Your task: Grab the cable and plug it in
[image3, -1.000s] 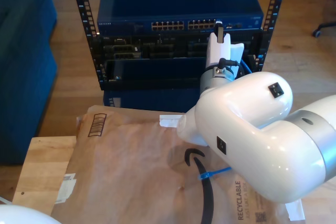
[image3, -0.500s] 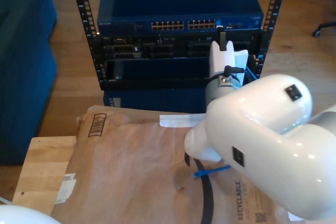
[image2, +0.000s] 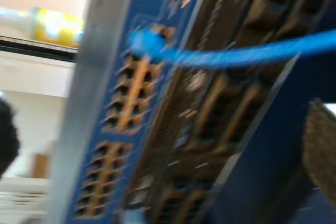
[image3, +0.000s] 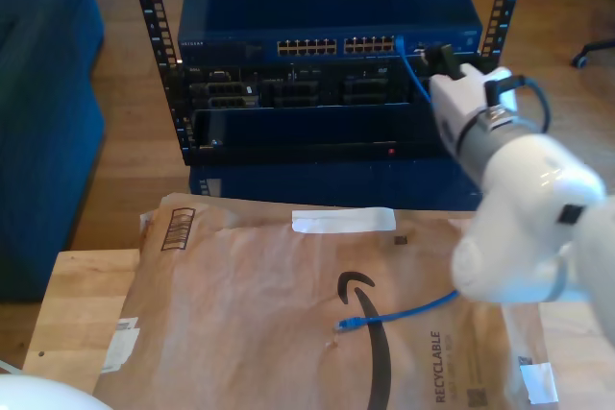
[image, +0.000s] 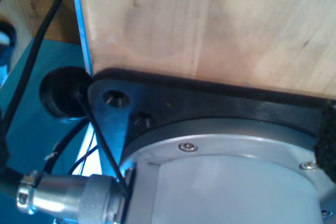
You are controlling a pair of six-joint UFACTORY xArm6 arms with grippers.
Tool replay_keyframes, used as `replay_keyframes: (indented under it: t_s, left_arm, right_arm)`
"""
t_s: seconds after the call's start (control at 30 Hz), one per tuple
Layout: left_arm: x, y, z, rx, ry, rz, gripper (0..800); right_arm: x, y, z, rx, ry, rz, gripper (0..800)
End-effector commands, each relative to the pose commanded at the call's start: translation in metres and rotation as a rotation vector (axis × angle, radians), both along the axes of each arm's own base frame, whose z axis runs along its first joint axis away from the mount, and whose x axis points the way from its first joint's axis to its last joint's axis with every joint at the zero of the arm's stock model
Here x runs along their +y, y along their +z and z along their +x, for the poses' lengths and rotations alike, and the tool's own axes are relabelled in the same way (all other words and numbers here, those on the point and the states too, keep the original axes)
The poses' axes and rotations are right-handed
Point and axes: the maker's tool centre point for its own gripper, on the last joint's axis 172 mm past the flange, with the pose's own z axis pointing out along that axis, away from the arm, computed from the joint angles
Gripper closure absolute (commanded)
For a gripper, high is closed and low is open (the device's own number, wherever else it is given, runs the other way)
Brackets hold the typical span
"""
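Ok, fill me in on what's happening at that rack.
My second pincer is up at the blue network switch in the rack, at the exterior view's right. One end of the blue cable is at a port on the switch's front. The second wrist view is too blurred to tell whether it is fully seated. The cable's free plug lies on the brown paper mailer on the table. The pincer is open and no longer grips the cable.

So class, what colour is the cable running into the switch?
Bright blue. The cable shows best in the exterior view, leading from the switch port.
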Motion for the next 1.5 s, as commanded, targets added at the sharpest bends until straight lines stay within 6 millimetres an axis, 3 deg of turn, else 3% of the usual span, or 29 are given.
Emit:
replay_keyframes:
  t_s: [0.13, 0.23, 0.33, 0.4, 0.6, 0.73, 0.87, 0.93, 1.0, 1.1, 1.27, 1.37, 1.5]
  left_arm:
    - [0.0, 0.0, 0.0, 0.001, -0.001, 0.0, 1]
    - [0.0, 0.0, 0.0, 0.001, -0.001, 0.0, 1]
    - [0.0, 0.0, 0.0, 0.0, 0.0, 0.0, 0]
    - [0.0, 0.0, 0.0, 0.001, -0.001, 0.0, 0]
    - [0.0, 0.0, 0.0, 0.0, 0.0, 0.0, 0]
    - [0.0, 0.0, 0.0, 0.0, 0.0, 0.0, 0]
    - [0.0, 0.0, 0.0, 0.0, 0.0, 0.0, 0]
    - [0.0, 0.0, 0.0, 0.0, 0.0, 0.0, 0]
    - [0.0, 0.0, 0.0, 0.001, -0.001, 0.0, 0]
    - [0.0, 0.0, 0.0, 0.0, 0.0, 0.0, 0]
    - [0.0, 0.0, 0.0, 0.0, 0.0, 0.0, 0]
    - [0.0, 0.0, 0.0, 0.0, 0.0, 0.0, 0]
    - [0.0, 0.0, 0.0, 0.001, -0.001, 0.0, 0]
  right_arm:
    - [-0.068, -0.005, -0.021, 0.157, -0.054, -0.056, 6]
    - [-0.139, -0.005, -0.056, 0.234, -0.152, -0.097, 6]
    - [-0.218, -0.023, -0.118, 0.376, -0.279, -0.144, 6]
    - [-0.253, -0.043, -0.165, 0.478, -0.342, -0.163, 6]
    - [-0.33, -0.112, -0.312, 0.79, -0.401, -0.224, 4]
    - [-0.352, -0.136, -0.377, 0.912, -0.356, -0.252, 4]
    - [-0.35, -0.146, -0.413, 1.0, -0.299, -0.233, 4]
    - [-0.339, -0.156, -0.437, 1.087, -0.212, -0.237, 4]
    - [-0.328, -0.166, -0.476, 1.199, -0.184, -0.191, 4]
    - [-0.294, -0.182, -0.519, 1.344, -0.113, -0.076, 4]
    - [-0.258, -0.218, -0.557, 1.383, -0.159, 0.09, 4]
    - [-0.248, -0.229, -0.573, 1.394, -0.187, 0.183, 4]
    - [-0.241, -0.238, -0.574, 1.393, -0.184, 0.232, 0]
